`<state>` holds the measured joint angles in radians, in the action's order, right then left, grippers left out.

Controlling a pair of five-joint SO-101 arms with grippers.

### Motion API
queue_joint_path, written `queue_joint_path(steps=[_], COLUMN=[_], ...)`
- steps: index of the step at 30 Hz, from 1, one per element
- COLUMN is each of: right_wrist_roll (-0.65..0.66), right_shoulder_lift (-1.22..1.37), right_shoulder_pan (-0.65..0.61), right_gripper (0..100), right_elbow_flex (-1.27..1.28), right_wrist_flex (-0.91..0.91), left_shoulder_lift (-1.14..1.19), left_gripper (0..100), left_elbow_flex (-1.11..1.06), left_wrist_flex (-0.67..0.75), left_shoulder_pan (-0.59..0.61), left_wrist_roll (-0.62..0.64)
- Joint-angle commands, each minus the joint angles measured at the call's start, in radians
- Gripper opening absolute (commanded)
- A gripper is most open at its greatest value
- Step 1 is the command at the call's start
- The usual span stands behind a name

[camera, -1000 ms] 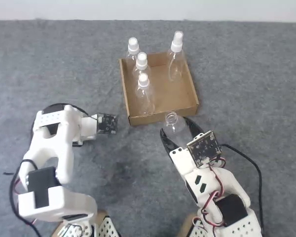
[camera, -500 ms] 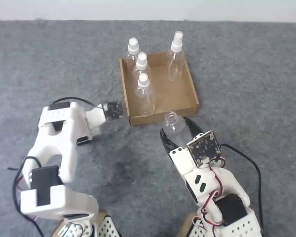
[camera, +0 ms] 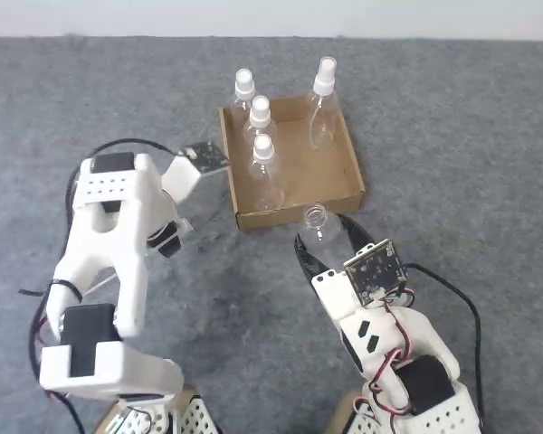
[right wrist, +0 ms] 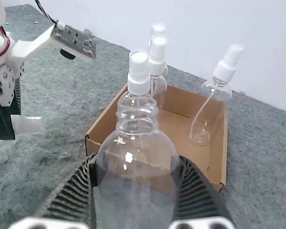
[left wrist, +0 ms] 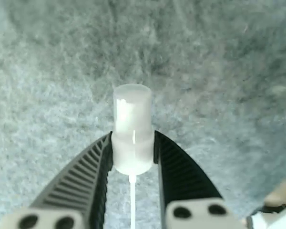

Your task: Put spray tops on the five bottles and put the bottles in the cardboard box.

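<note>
My left gripper [left wrist: 132,149] is shut on a white spray top [left wrist: 132,129], its thin tube hanging between the fingers, above grey carpet. In the high view that gripper [camera: 174,237] sits left of the cardboard box [camera: 353,158]. My right gripper [camera: 324,237] is shut on a clear bottle [camera: 317,224] with an open neck and no top, held upright just in front of the box's near wall. From the right wrist the bottle [right wrist: 136,148] is close up, with the spray top [right wrist: 28,125] off to one side. Several topped bottles [camera: 264,172] stand in the box.
Grey carpet covers the table, bare to the left and right of the box. The left arm's wrist board [camera: 204,156] hangs near the box's left wall. The box [right wrist: 223,152] has free floor in its right half, around the bottle at the back right [right wrist: 207,109].
The left arm has lifted and swung away from the front, its wrist now up by the box's left wall, still holding the spray top. The right arm and its bottle have stayed put.
</note>
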<state>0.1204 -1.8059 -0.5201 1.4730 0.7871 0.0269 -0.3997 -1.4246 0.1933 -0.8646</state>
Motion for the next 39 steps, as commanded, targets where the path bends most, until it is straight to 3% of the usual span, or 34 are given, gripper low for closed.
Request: queue_joint_path(steps=[1, 9, 29, 39], right_wrist_roll=[0.000, -0.006, -0.009, -0.009], right_shoulder_lift=[0.008, 0.008, 0.008, 0.007], right_shoulder_pan=[0.012, 0.007, 0.004, 0.004], right_gripper=[0.7, 0.7, 0.9, 0.7], right_elbow_flex=[-0.018, -0.018, -0.018, -0.020], right_wrist_flex=[-0.025, -0.025, -0.022, -0.019], left_shoulder_lift=[-0.121, -0.399, -0.801, -0.850], left_gripper=[1, 1, 1, 1], left_elbow_flex=[0.091, 0.070, 0.070, 0.068], left_wrist_flex=[-0.044, -0.037, 0.044, 0.098], left_shoulder_pan=[-0.008, -0.023, -0.086, -0.169], left_wrist_roll=[0.083, 0.272, 0.740, 0.899])
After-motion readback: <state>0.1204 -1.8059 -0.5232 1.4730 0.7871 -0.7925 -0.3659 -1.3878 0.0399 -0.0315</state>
